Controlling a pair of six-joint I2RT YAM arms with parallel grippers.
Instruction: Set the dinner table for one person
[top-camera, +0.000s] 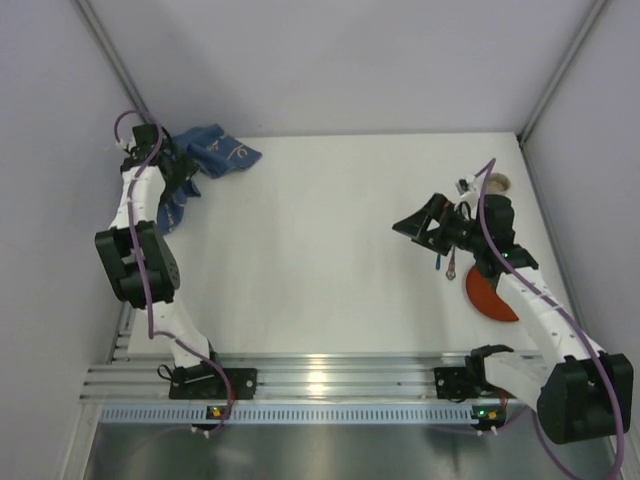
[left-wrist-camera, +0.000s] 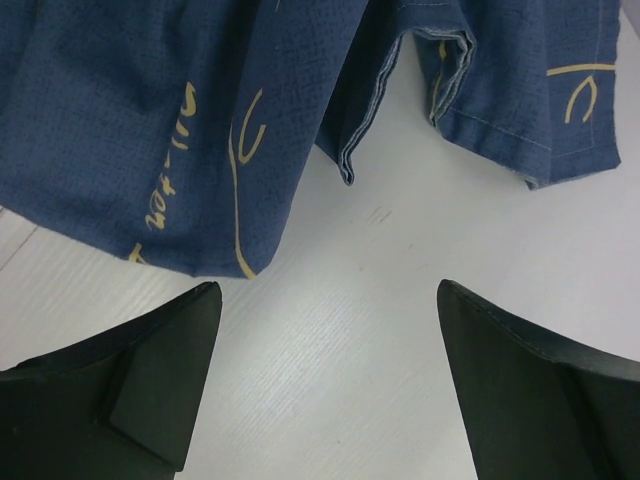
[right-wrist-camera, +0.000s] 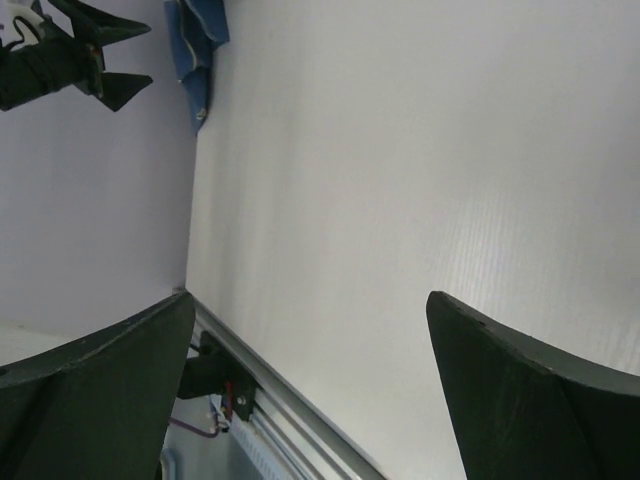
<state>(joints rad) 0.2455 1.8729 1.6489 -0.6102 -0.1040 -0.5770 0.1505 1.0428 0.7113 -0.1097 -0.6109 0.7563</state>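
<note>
Gaping empty are left claw (left-wrist-camera: 328, 290) and right claw (right-wrist-camera: 310, 297); overhead alone shows, perhaps, a red plate (top-camera: 487, 297).

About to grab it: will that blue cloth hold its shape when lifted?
Probably not: the blue cloth lies bunched in soft folds, so it will likely droop. Thin hems suggest it is light; pushing may just wrinkle it.

A: Top view. Where's your left arm (top-camera: 140, 260)?
B: Elbow folded, wrist out at 10 o'clock. Left gripper (left-wrist-camera: 320, 380) spread wide, holding nothing.
A: And your right arm (top-camera: 540, 310)?
B: Wrist at 3 o'clock. Right gripper (right-wrist-camera: 310, 390) points toward 9 o'clock, jaws wide apart, holding nothing.
</note>
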